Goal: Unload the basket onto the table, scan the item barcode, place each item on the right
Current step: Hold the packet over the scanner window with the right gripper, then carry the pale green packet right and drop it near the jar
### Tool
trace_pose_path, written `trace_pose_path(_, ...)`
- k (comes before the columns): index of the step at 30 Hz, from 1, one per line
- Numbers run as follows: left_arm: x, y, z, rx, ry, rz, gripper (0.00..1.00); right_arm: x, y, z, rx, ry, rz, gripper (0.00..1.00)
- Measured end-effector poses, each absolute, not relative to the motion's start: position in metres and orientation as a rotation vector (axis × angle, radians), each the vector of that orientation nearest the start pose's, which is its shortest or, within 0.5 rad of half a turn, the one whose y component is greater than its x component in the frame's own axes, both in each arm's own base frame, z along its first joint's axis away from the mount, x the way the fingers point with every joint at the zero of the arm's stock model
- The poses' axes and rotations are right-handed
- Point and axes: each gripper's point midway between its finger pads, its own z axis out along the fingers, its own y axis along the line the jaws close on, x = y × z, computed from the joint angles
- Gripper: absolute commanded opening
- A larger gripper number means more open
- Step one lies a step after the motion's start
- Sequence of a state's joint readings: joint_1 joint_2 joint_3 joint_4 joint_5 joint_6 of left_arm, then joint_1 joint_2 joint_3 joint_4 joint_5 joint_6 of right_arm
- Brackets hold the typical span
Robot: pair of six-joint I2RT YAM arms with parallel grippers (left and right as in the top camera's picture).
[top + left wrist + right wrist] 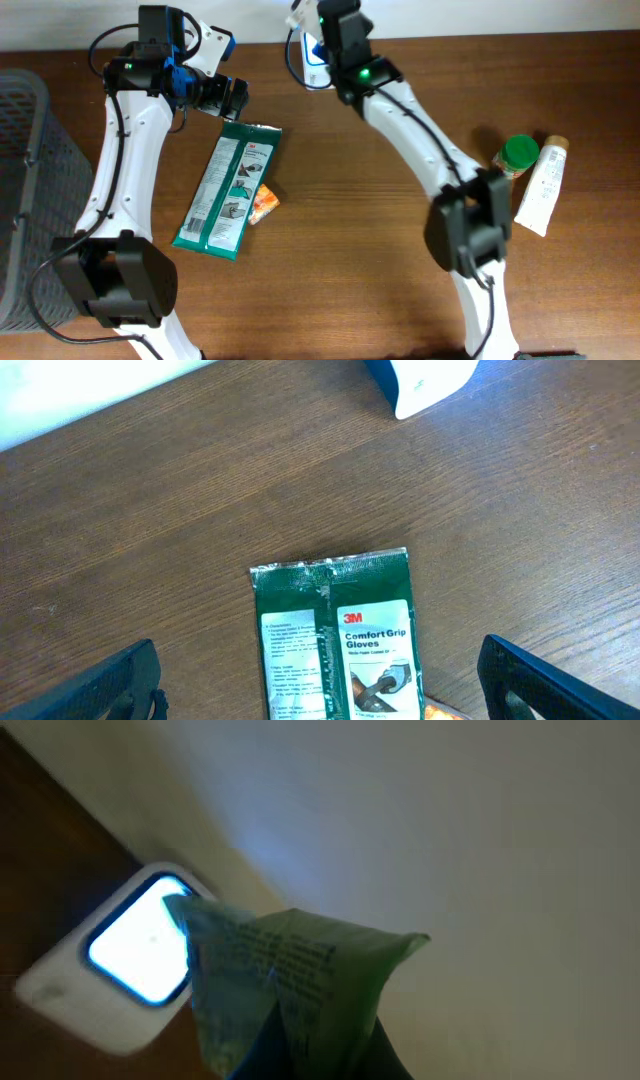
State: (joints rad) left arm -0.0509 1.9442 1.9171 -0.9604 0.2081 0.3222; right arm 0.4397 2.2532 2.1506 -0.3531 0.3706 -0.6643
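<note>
My right gripper (312, 1055) is shut on a thin green printed packet (290, 970). It holds the packet up right in front of the lit window of the white scanner (125, 955), which sits at the table's back edge (315, 55). A green 3M gloves package (226, 190) lies flat on the table. My left gripper (322, 685) hangs open above the package's top end (335, 630), its dark fingers (115, 685) wide on either side and not touching it.
A small orange packet (263, 203) pokes out beside the gloves package. A grey mesh basket (25, 200) stands at the left edge. A green-lidded jar (518, 155) and a white tube (542, 185) lie at the right. A white wall runs behind the table.
</note>
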Motion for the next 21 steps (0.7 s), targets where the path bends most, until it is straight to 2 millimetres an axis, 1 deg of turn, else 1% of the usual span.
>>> trace_pose_path(1,0.494,-0.061,0.210,0.548,2.474,-0.161,0.99,0.594,0.211,0.266,-0.809,1.898,-0.474,0.04)
trace_pose_path(2,0.494,-0.061,0.210,0.548,2.476,-0.160,0.99,0.582,0.206,0.281,-0.759,1.925,-0.436,0.04)
trace_pose_path(3,0.494,-0.061,0.211,0.547,2.472,-0.158,0.99,0.568,0.199,0.293,-0.714,1.963,-0.405,0.04)
trace_pose_path(4,0.494,-0.061,0.210,0.548,2.474,-0.160,0.99,0.547,0.187,0.302,-0.668,2.033,-0.373,0.04)
trace_pose_path(5,0.494,-0.061,0.211,0.548,2.474,-0.159,0.99,0.532,0.179,0.306,-0.628,2.085,-0.349,0.04)
trace_pose_path(6,0.494,-0.061,0.210,0.548,2.474,-0.159,0.99,0.511,0.168,0.313,-0.567,2.146,-0.317,0.04)
trace_pose_path(8,0.494,-0.061,0.210,0.548,2.474,-0.159,0.99,0.482,0.149,0.315,-0.469,2.251,-0.284,0.04)
trace_pose_path(9,0.494,-0.061,0.210,0.548,2.474,-0.160,0.99,0.459,0.131,0.310,-0.392,2.350,-0.280,0.04)
trace_pose_path(11,0.494,-0.061,0.210,0.548,2.474,-0.160,0.99,0.438,0.110,0.298,-0.279,2.470,-0.270,0.04)
trace_pose_path(14,0.494,-0.061,0.210,0.548,2.475,-0.160,0.99,0.405,0.083,0.268,-0.103,2.688,-0.220,0.04)
trace_pose_path(16,0.494,-0.061,0.210,0.548,2.475,-0.160,0.99,0.396,0.072,0.253,0.033,2.776,-0.165,0.04)
trace_pose_path(18,0.494,-0.061,0.210,0.548,2.475,-0.160,0.99,0.390,0.064,0.234,0.161,2.842,-0.118,0.04)
trace_pose_path(19,0.494,-0.061,0.210,0.548,2.475,-0.160,0.99,0.388,0.063,0.223,0.210,2.866,-0.104,0.04)
trace_pose_path(21,0.494,-0.061,0.210,0.548,2.474,-0.160,0.99,0.381,0.059,0.194,0.298,2.931,-0.100,0.04)
